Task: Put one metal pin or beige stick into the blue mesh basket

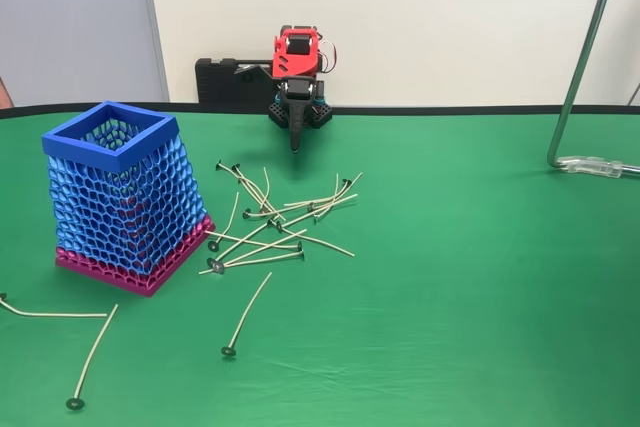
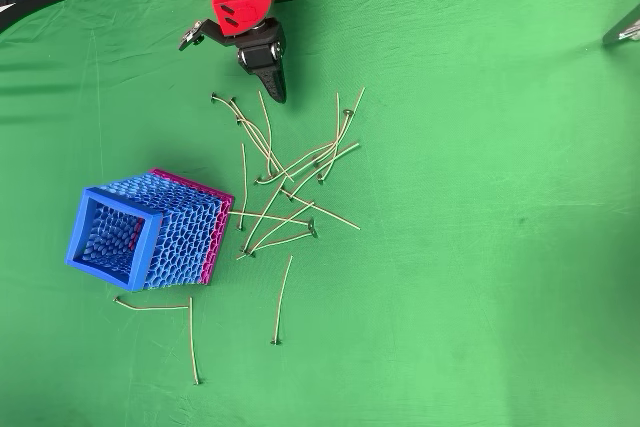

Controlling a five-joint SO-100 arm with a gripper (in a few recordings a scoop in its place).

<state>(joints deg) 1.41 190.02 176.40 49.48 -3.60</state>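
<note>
Blue mesh basket [image 1: 120,192] with its magenta base stands upright at the left of the green surface [image 1: 470,287] in the fixed view; from the overhead view I look down its open mouth [image 2: 108,237] and can make out no pin or stick inside, though the mesh is busy enough that I would not swear to it. Two sticks [image 1: 60,332] lie loose in front of the basket, another [image 1: 247,314] just right of them, and the main tangle of pins and sticks [image 1: 285,217] sprawls between the basket and the arm. My pincer [image 1: 295,139] hangs at the far edge, tip pointing down near the heap, fingers together and holding nothing. By my reading, one piece has yet to be seen in the basket.
</note>
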